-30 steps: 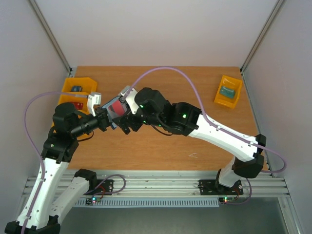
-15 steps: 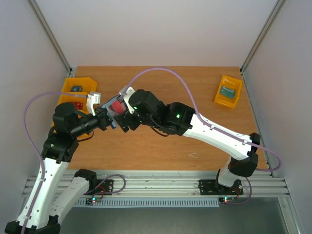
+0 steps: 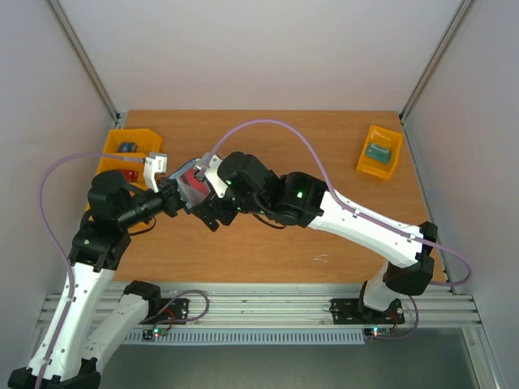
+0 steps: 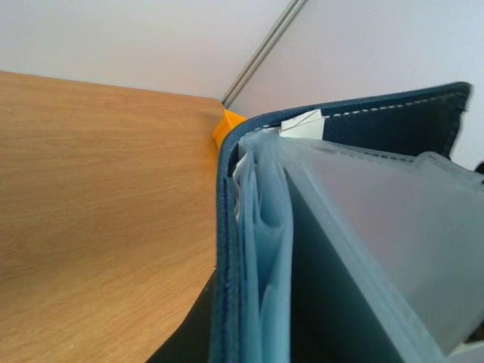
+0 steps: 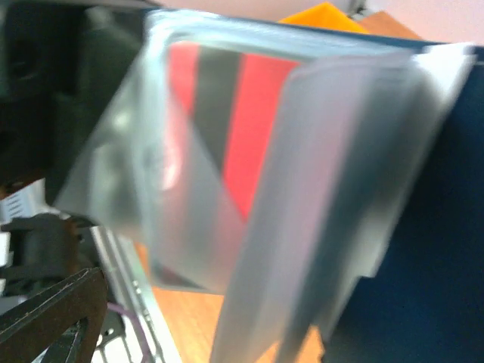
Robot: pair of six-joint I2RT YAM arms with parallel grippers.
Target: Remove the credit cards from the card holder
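The card holder [image 3: 191, 188], a navy folding wallet, is held off the table at the left, and my left gripper [image 3: 172, 197] is shut on it. In the left wrist view its navy edge [image 4: 227, 249] and frosted sleeves [image 4: 393, 227] fill much of the right half, hiding my fingers. One of the credit cards, red and dark-striped [image 5: 253, 128], shows blurred inside a clear sleeve, beside the navy cover [image 5: 423, 265]. My right gripper [image 3: 209, 204] is open, right against the wallet's fanned sleeves. No grey card can be made out.
Yellow bins [image 3: 130, 146] stand at the table's left edge, just behind the wallet. Another yellow bin [image 3: 379, 151] with a teal object sits at the back right. Slanted frame posts rise at both back corners.
The right wrist has shifted slightly left and toward the near edge, closer in on the wallet, and the sleeves have fanned a little. The left arm holds still.
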